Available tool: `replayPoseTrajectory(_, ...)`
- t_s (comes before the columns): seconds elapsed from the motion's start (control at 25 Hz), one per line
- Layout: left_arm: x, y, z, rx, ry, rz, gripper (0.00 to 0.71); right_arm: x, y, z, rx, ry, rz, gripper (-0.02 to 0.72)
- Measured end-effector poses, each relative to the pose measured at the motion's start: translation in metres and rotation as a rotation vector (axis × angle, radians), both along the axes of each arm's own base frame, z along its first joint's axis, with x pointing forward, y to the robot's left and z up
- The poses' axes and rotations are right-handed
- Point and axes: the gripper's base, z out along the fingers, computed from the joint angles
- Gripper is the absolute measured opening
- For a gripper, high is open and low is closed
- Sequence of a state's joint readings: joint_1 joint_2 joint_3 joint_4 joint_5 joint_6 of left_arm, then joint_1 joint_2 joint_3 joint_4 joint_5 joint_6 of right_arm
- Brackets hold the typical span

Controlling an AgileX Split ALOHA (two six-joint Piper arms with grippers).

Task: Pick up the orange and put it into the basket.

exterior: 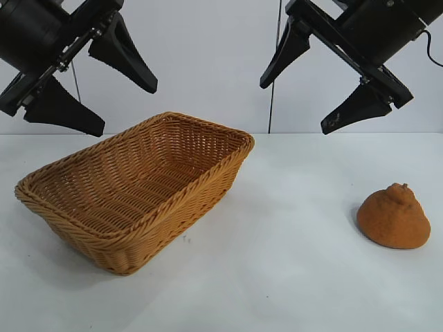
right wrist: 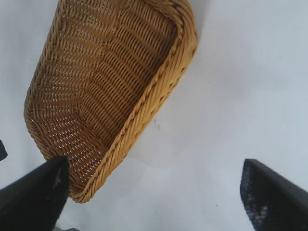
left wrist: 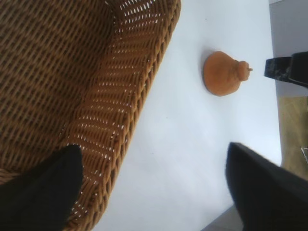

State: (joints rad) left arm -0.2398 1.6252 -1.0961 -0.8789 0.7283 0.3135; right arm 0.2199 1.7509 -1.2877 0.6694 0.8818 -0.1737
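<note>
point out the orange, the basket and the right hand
orange (exterior: 393, 220), exterior view, middle of its rough skin
basket (exterior: 208, 183), exterior view, braided rim
right hand (exterior: 297, 104), exterior view, midway between its open fingertips

My left gripper (exterior: 128, 111) and right gripper (exterior: 294, 107) hang open above the basket (exterior: 208, 180) and the orange (exterior: 393, 218) on the table (exterior: 291, 277).

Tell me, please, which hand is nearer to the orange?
Right. The right hand hangs open above the table, up and left of the orange. The left hand hangs open far across, above the basket.
</note>
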Motion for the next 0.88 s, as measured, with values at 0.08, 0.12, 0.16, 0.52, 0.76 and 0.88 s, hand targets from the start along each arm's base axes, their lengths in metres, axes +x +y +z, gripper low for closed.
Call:
replayPoseTrajectory(0.08, 0.0, 0.0, 0.0, 0.0, 0.0, 0.0, 0.581, 0.0, 0.0, 0.0, 0.0, 0.0, 0.0, 0.661)
replayPoseTrajectory(0.12, 0.0, 0.0, 0.0, 0.0, 0.0, 0.0, 0.581, 0.0, 0.0, 0.0, 0.0, 0.0, 0.0, 0.661)
replayPoseTrajectory(0.16, 0.0, 0.0, 0.0, 0.0, 0.0, 0.0, 0.581, 0.0, 0.0, 0.0, 0.0, 0.0, 0.0, 0.661)
replayPoseTrajectory(0.52, 0.0, 0.0, 0.0, 0.0, 0.0, 0.0, 0.581, 0.0, 0.0, 0.0, 0.0, 0.0, 0.0, 0.661)
replayPoseTrajectory(0.76, 0.0001, 0.0, 0.0, 0.0, -0.001, 0.001, 0.581, 0.0, 0.0, 0.0, 0.0, 0.0, 0.0, 0.661)
replayPoseTrajectory(0.88, 0.001, 0.0004, 0.0002, 0.001, -0.008, 0.009, 0.581, 0.0002, 0.0, 0.0, 0.0, -0.002, -0.002, 0.661)
